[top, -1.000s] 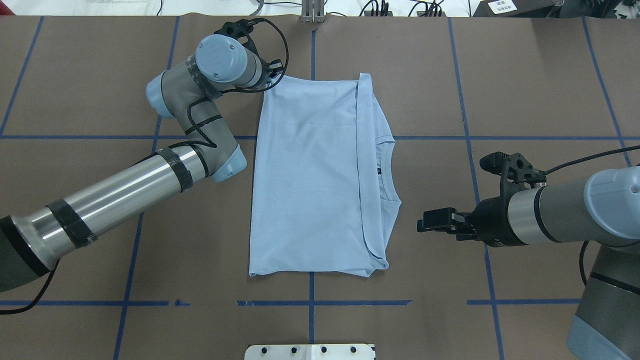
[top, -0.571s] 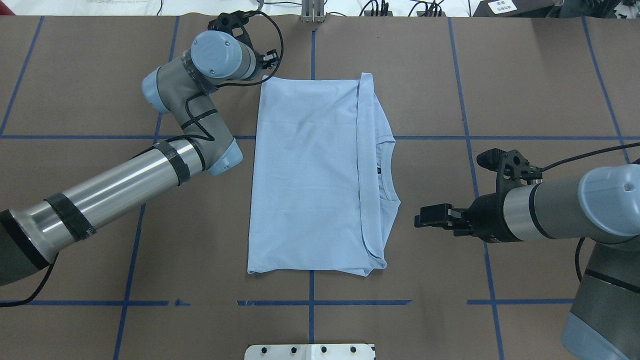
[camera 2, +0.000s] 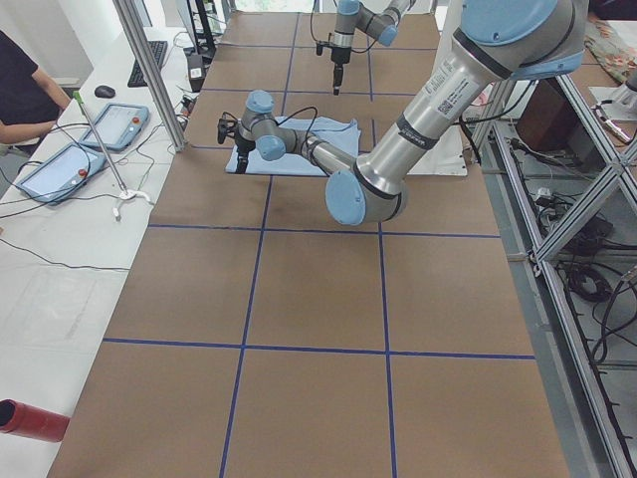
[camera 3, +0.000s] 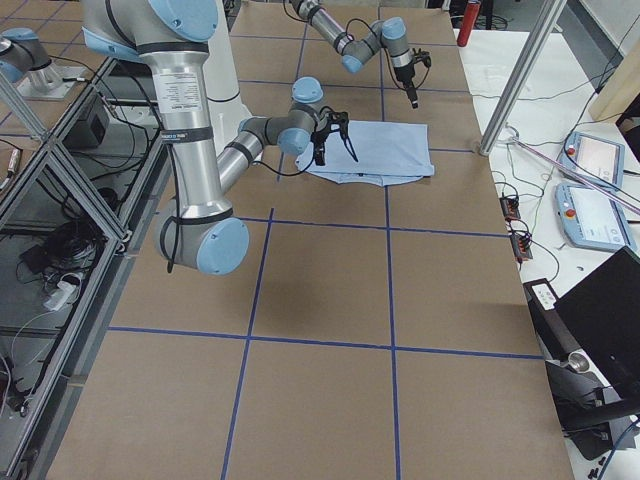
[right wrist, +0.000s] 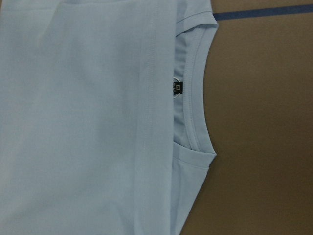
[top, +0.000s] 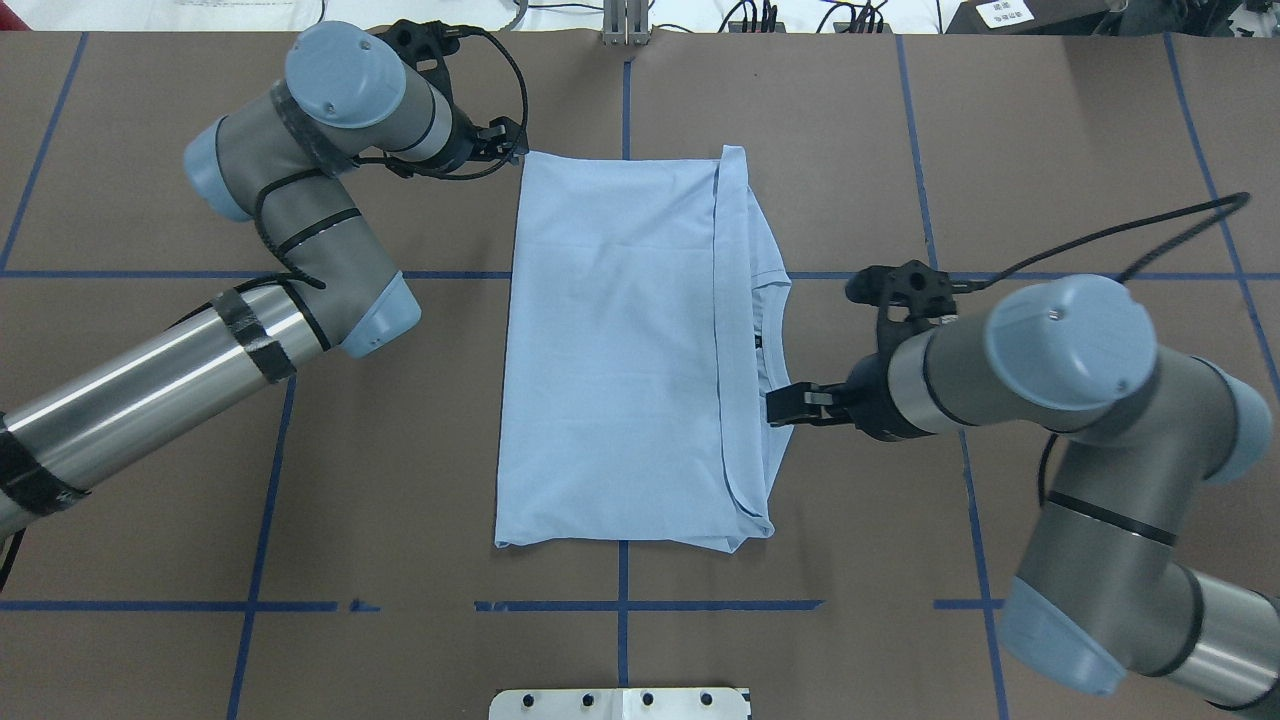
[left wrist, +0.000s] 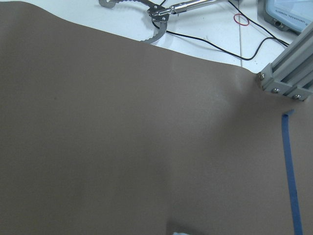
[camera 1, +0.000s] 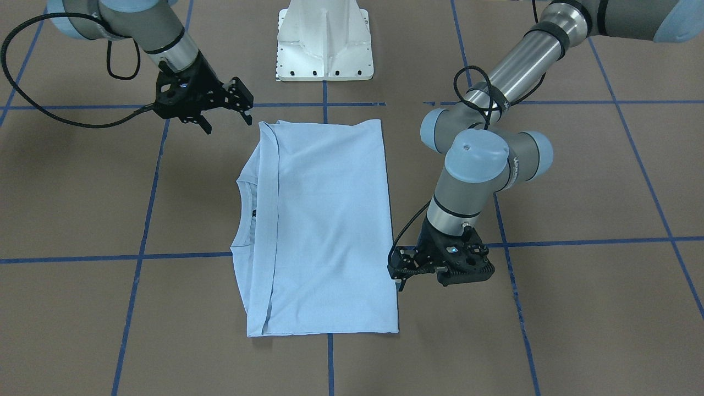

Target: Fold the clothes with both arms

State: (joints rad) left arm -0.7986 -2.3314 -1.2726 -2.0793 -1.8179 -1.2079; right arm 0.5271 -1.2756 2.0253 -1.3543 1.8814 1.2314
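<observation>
The light blue T-shirt (top: 620, 350) lies folded into a tall rectangle on the brown table, also in the front view (camera 1: 324, 220). Its collar (right wrist: 195, 98) with a dark tag (right wrist: 178, 88) shows along the right edge. The chest print is hidden by the fold. My left gripper (top: 512, 142) hangs just off the shirt's far left corner, fingers apart and empty; it also shows in the front view (camera 1: 399, 275). My right gripper (top: 780, 407) is open and empty, raised above the shirt's collar-side edge; the front view shows its spread fingers (camera 1: 228, 125).
The white pedestal (camera 1: 324, 44) stands at the robot's edge of the table. An aluminium post (top: 625, 25) and cables sit at the far edge. Blue tape lines (top: 930, 275) cross the table. Tablets (camera 2: 60, 164) lie beside the table on the operators' side.
My left arm has drawn back to the left, away from the shirt's far left corner. My right arm has swung left, bringing its gripper from beside the shirt to over its collar edge.
</observation>
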